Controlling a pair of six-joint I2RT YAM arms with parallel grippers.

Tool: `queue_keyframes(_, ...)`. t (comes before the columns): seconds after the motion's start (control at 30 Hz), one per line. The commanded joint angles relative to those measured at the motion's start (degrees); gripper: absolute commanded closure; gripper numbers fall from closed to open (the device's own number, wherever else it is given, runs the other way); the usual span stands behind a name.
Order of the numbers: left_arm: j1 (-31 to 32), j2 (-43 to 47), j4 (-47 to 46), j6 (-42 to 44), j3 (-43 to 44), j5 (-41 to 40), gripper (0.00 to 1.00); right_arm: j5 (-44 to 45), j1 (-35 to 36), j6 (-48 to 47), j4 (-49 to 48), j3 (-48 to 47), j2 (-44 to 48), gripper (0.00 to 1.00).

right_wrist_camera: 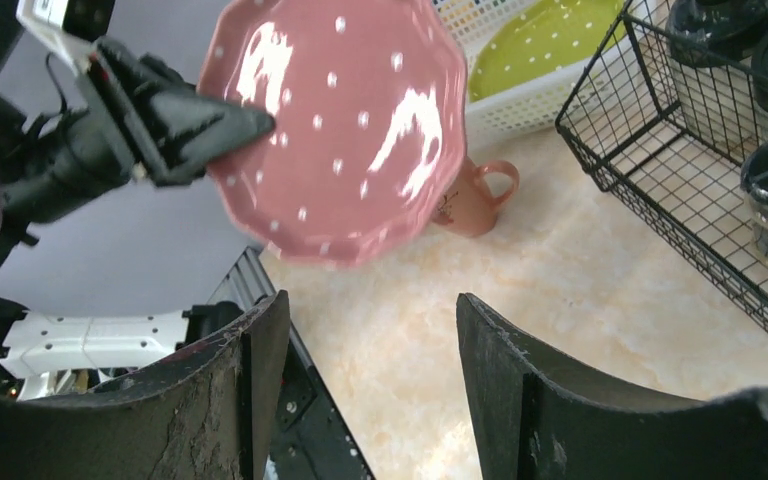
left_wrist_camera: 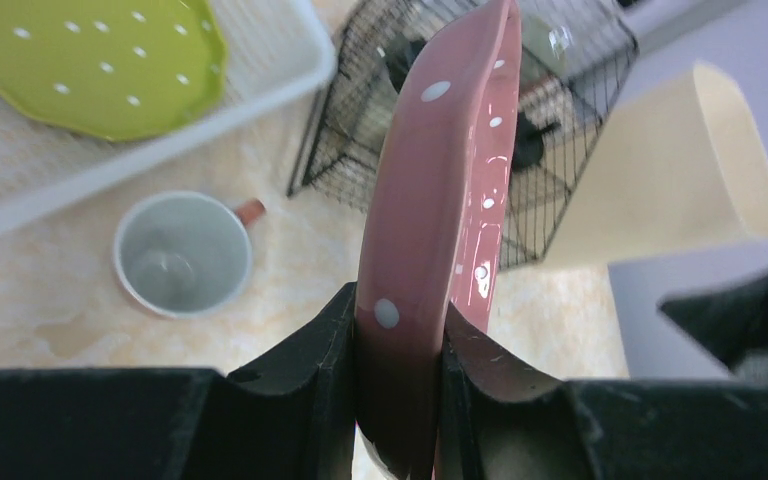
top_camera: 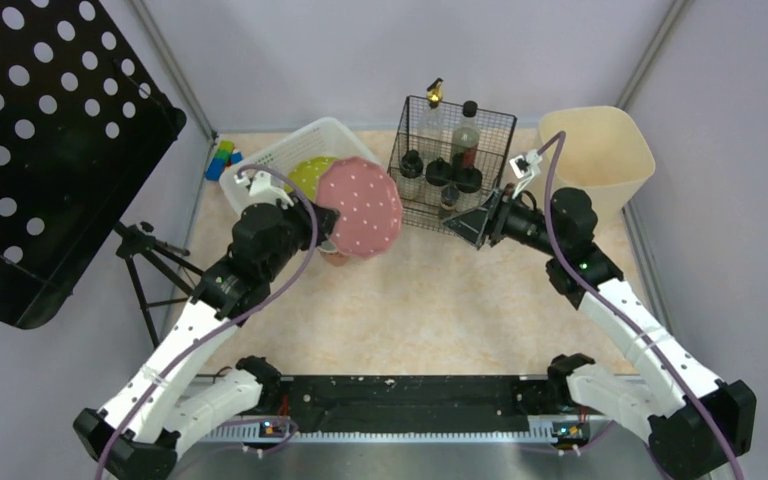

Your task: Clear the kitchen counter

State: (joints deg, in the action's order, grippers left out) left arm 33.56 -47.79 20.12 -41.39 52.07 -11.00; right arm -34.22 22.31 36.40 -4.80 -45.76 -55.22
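The left fingers (left_wrist_camera: 310, 390) are clamped on the rim of a pink plate (top_camera: 360, 207) with white dots. They hold it tilted in the air, above the far left part of the worktop (top_camera: 430, 300). Under the plate stands a mug (left_wrist_camera: 182, 253), upright on the worktop, with its handle turned towards the black wire basket (top_camera: 500, 150). Just behind the mug is a white basket (left_wrist_camera: 312, 60), and a green plate (top_camera: 312, 172) with dots lies in it.

The wire basket stands at the far middle and carries bottles and jars. It is just beside the raised plate on that side. A cream bin (top_camera: 615, 180) stands in the far right corner, close to the wire basket. Some small coloured blocks (top_camera: 222, 158) lie in the far left corner, behind the white basket.

The right fingers (right_wrist_camera: 250, 380) are apart and hold nothing. They hang above the worktop just in front of the wire basket and point towards the pink plate.

The worktop has metal rails and grey walls at its far, left and right sides. Its bare surface reaches from the mug and the baskets to the black strip at the arm bases. A black panel with holes (top_camera: 40, 150) stands on a tripod outside the left rail.
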Motion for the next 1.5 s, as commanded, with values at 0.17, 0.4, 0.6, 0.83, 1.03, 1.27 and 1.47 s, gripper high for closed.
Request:
queue_keyframes(0.17,-17.46,-7.16,-21.83,-6.66,7.95,9.28,1.0,-0.23,-0.38,-0.29,-1.24,3.8,4.92,0.39)
queue_keyframes(0.4,-26.68,-18.99,-31.62,-16.43,9.53,16.79,1.0,-2.18,-0.42,2.24,-3.08,6.83,7.11,0.39)
queue_keyframes(0.6,-31.12,-28.46,-32.49,-19.3,13.83,17.91,1.0,-3.42,-0.42,3.94,-4.52,9.84,9.57,0.39)
queue_keyframes(0.83,-34.68,-38.56,-35.78,-21.15,16.91,21.02,1.0,-4.11,-0.42,4.29,-5.37,11.92,10.7,0.39)
queue_keyframes(1.03,-34.99,-42.8,-36.2,-20.01,16.26,19.49,1.0,-4.54,-0.38,4.69,-6.19,12.94,11.17,0.39)
queue_keyframes(1.27,-35.09,-48.43,-36.47,-19.51,16.99,19.78,1.0,-5.05,-0.36,4.19,-5.31,13.1,11.59,0.39)
queue_keyframes(1.47,-35.17,-51.9,-38.34,-20.59,15.95,20.92,1.0,-4.87,-0.42,3.74,-4.43,13.21,12.07,0.39)
